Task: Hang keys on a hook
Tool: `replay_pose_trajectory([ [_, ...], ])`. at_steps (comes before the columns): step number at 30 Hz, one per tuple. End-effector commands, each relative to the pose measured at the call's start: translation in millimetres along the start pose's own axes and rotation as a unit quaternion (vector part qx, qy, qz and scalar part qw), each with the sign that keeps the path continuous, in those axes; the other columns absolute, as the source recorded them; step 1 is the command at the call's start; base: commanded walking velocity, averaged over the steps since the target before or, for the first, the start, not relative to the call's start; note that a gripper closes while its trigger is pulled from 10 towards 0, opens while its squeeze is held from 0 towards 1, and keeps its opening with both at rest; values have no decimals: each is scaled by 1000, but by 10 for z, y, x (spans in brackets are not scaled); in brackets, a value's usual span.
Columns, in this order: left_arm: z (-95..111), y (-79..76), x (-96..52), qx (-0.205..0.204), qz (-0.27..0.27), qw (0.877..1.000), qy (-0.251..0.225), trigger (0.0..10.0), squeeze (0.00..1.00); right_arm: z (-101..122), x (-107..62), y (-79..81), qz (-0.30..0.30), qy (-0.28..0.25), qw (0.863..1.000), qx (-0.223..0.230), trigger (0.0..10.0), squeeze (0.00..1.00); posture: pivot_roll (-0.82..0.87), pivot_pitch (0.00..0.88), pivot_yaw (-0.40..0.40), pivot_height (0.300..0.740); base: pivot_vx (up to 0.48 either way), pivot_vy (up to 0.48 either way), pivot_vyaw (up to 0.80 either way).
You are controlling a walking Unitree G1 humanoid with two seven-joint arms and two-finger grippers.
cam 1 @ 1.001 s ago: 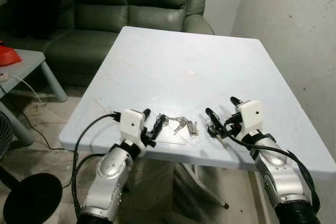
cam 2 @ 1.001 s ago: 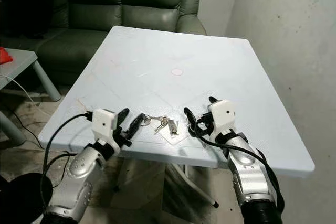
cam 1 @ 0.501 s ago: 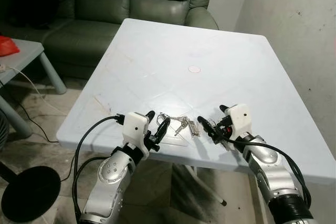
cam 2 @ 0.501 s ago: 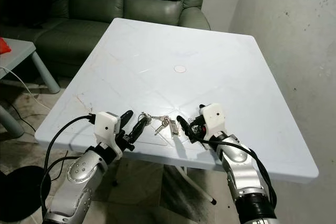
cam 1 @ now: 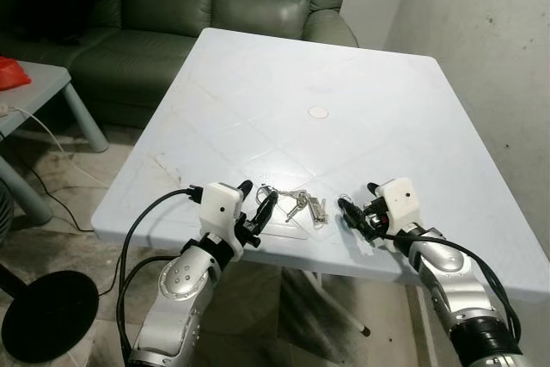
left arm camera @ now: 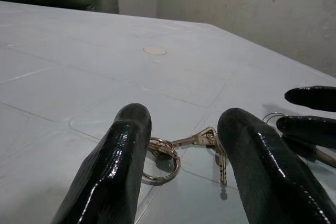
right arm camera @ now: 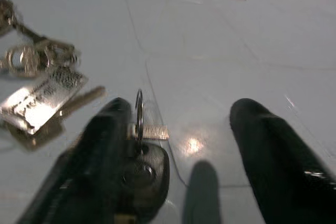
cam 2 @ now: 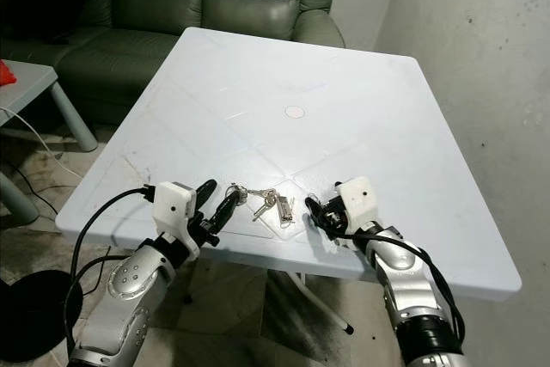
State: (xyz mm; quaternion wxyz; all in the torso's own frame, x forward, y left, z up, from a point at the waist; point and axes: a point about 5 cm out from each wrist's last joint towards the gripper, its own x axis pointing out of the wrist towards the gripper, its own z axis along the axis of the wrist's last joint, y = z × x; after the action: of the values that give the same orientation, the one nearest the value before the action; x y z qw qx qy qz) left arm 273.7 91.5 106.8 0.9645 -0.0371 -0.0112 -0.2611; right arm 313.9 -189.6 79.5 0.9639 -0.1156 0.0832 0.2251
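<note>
A bunch of silver keys (cam 1: pixel 298 203) on a ring, with a flat silver tag, lies near the front edge of the white table (cam 1: pixel 284 83). My left gripper (cam 1: pixel 258 195) rests open just left of the bunch; in the left wrist view the key ring (left arm camera: pixel 160 153) lies between its fingers (left arm camera: pixel 122 166). My right gripper (cam 1: pixel 357 197) stands open to the right of the bunch. In the right wrist view a separate black-headed key (right arm camera: pixel 140 167) with a thin ring lies against one of its fingers (right arm camera: pixel 100 150).
A round cap (cam 1: pixel 319 113) marks the table's middle. A dark green sofa (cam 1: pixel 215 6) stands behind the table, a wall (cam 1: pixel 490 40) runs along the right. A low grey side table (cam 1: pixel 34 92) and a black round base (cam 1: pixel 47 315) are on the left.
My right gripper has moved down to the table by the separate key. The camera shifted a little over the last second. The left gripper holds its place.
</note>
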Motion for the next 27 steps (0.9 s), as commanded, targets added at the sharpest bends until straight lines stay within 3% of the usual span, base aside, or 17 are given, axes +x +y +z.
replay_pose_trajectory([
  [1,52,0,19,5,-1,1000,-5,10000,0,17,-1,-48,4,2,1000,-12,0,0,-29,44,-66,740,0,0,0],
  [7,52,-3,16,4,-3,1000,-6,10000,0,-12,-30,-62,21,7,999,-31,0,0,-32,38,-61,740,0,0,0],
  [27,66,4,43,3,-3,1000,-8,10000,0,-78,-60,43,82,13,997,-8,0,0,-31,24,-63,740,0,0,0],
])
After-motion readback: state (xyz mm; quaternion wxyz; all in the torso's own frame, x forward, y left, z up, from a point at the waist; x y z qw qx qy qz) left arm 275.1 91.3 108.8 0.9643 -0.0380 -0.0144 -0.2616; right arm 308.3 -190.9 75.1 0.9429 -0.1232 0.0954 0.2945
